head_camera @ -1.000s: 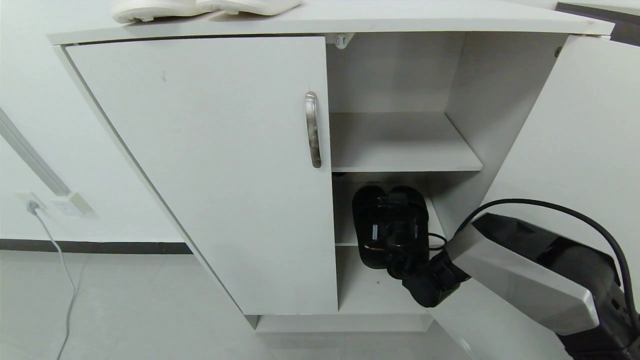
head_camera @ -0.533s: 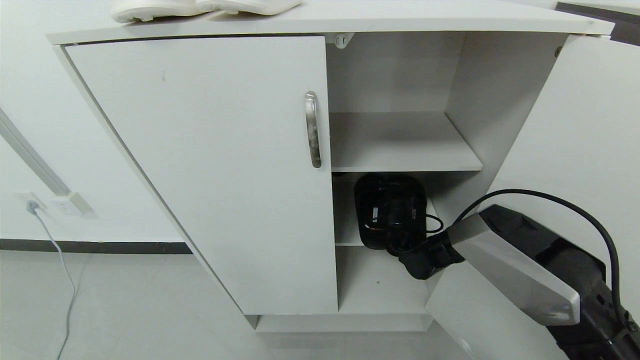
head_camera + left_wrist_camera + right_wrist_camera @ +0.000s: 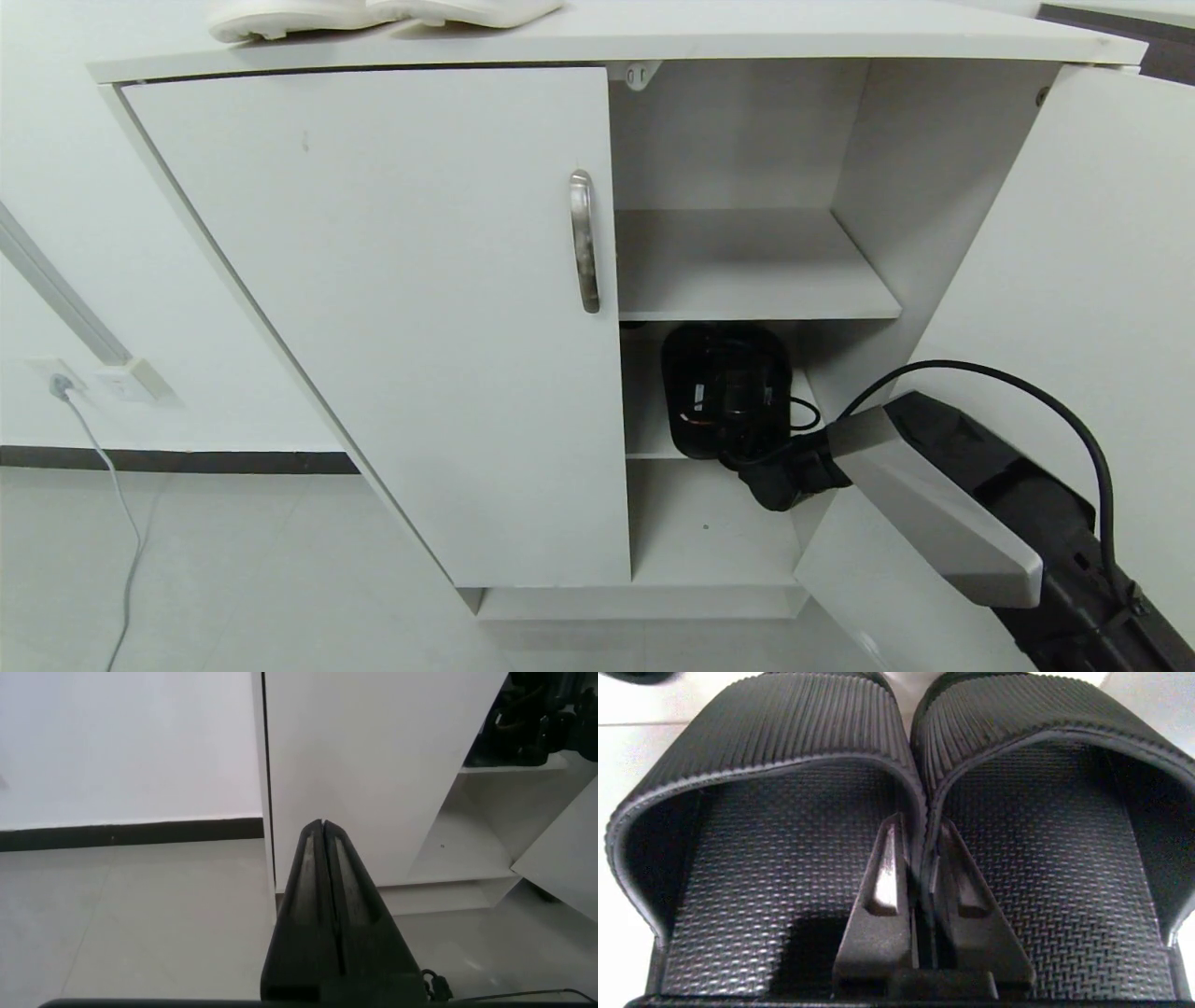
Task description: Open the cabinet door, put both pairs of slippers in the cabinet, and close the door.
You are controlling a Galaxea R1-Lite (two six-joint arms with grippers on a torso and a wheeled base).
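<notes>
A pair of black slippers (image 3: 724, 392) lies side by side on the cabinet's middle shelf (image 3: 644, 439), toes pointing inward. My right gripper (image 3: 742, 434) reaches in through the open right side and is shut on the two slippers' touching inner walls (image 3: 920, 873). The ribbed straps of the black slippers (image 3: 775, 756) arch over its fingers. A pair of white slippers (image 3: 373, 13) rests on the cabinet top. My left gripper (image 3: 322, 826) is shut on nothing, low over the floor, facing the closed left door (image 3: 374, 756).
The right cabinet door (image 3: 1074, 280) stands swung wide open beside my right arm. The left door (image 3: 373, 299) with its metal handle (image 3: 583, 241) is closed. The upper shelf (image 3: 747, 271) and bottom shelf (image 3: 709, 541) are bare. A wall socket (image 3: 61, 383) with a cord is at far left.
My right arm has pushed the black slippers up and deeper into the cabinet, from overhanging the middle shelf's front edge to resting farther in on it.
</notes>
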